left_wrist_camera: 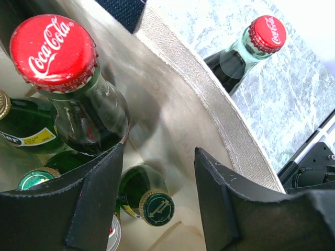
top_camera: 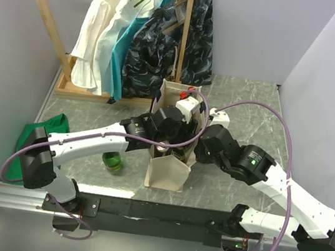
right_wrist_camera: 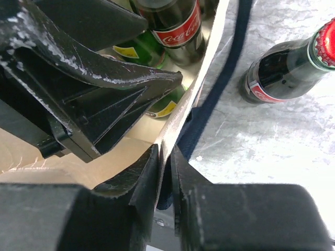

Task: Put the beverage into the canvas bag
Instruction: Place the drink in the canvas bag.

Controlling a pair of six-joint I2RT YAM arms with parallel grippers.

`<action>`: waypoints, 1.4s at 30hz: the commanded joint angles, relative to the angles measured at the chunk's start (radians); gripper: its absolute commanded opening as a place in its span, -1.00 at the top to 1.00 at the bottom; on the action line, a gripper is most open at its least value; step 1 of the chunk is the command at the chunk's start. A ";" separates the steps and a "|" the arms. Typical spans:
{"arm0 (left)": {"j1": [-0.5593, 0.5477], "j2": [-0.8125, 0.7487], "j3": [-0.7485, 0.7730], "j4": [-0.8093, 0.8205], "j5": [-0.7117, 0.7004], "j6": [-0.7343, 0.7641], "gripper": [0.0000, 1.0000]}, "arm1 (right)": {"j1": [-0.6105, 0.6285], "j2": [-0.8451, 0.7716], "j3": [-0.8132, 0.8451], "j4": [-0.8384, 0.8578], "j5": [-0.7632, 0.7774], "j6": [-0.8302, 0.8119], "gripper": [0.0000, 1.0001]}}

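Observation:
The cream canvas bag [top_camera: 167, 171] with navy trim stands at the table's middle. My left gripper [top_camera: 171, 123] [left_wrist_camera: 158, 151] hangs open inside its mouth, nothing between the fingers. A Coca-Cola bottle [left_wrist_camera: 78, 99] [right_wrist_camera: 175, 26] stands upright in the bag just beside the left finger [left_wrist_camera: 78, 209]. Several green bottles [left_wrist_camera: 149, 198] lie lower down inside. My right gripper [top_camera: 200, 140] [right_wrist_camera: 165, 151] straddles the bag's right rim [right_wrist_camera: 207, 55]; its jaws stand narrowly apart, loose around the fabric and the navy handle. Another Coca-Cola bottle [top_camera: 188, 94] [left_wrist_camera: 246, 52] [right_wrist_camera: 282, 73] stands on the table outside the bag.
A green bottle [top_camera: 112, 160] stands on the table left of the bag, under my left arm. A wooden clothes rack [top_camera: 50, 26] with white, teal and dark garments fills the back left. A green cloth [top_camera: 44, 129] lies at the left edge.

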State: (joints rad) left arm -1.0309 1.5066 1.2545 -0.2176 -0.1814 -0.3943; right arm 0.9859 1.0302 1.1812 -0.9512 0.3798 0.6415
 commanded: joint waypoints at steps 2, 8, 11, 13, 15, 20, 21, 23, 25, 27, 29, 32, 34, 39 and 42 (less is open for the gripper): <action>-0.006 -0.046 0.010 0.032 -0.018 0.008 -0.26 | 0.007 -0.019 0.011 0.012 0.014 -0.009 0.53; -0.006 -0.078 0.006 0.023 -0.020 0.015 -0.32 | 0.005 -0.010 0.021 0.008 0.016 -0.011 0.47; -0.006 -0.103 -0.007 0.024 -0.015 0.025 -0.36 | 0.005 -0.007 0.023 0.008 0.018 -0.009 0.39; -0.008 -0.123 -0.012 0.023 -0.026 0.028 -0.37 | 0.005 -0.007 0.023 0.012 0.015 -0.008 0.32; -0.006 -0.137 -0.012 0.017 -0.036 0.034 -0.39 | 0.005 -0.004 0.024 0.012 0.015 -0.006 0.31; -0.006 -0.160 -0.007 0.004 -0.075 0.052 -0.41 | 0.005 0.002 0.037 0.014 0.018 -0.009 0.24; -0.008 -0.169 -0.006 0.001 -0.079 0.055 -0.41 | 0.005 0.004 0.038 0.015 0.019 -0.011 0.21; -0.006 -0.177 -0.003 -0.002 -0.098 0.066 -0.45 | 0.005 0.008 0.047 0.017 0.022 -0.014 0.17; -0.006 -0.190 -0.001 0.000 -0.104 0.083 -0.52 | 0.005 0.011 0.054 0.017 0.022 -0.016 0.15; -0.006 -0.210 -0.006 0.006 -0.119 0.097 -0.58 | 0.005 0.014 0.058 0.017 0.022 -0.016 0.14; -0.006 -0.230 -0.013 0.014 -0.135 0.113 -0.66 | 0.005 0.014 0.064 0.020 0.025 -0.016 0.13; -0.006 -0.250 -0.017 0.015 -0.162 0.127 -0.70 | 0.005 0.018 0.074 0.019 0.036 -0.017 0.10; -0.008 -0.259 -0.015 0.012 -0.182 0.132 -0.73 | 0.005 0.016 0.084 0.014 0.048 -0.016 0.09; -0.006 -0.286 -0.012 0.009 -0.222 0.147 -0.84 | 0.005 0.008 0.103 0.017 0.079 -0.020 0.01; -0.006 -0.305 -0.020 0.015 -0.237 0.163 -0.98 | 0.005 0.005 0.110 0.020 0.102 -0.023 -0.04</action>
State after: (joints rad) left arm -1.0317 1.2453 1.2343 -0.2298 -0.3706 -0.2687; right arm 0.9855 1.0500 1.2449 -0.9501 0.4217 0.6300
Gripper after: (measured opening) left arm 0.960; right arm 0.510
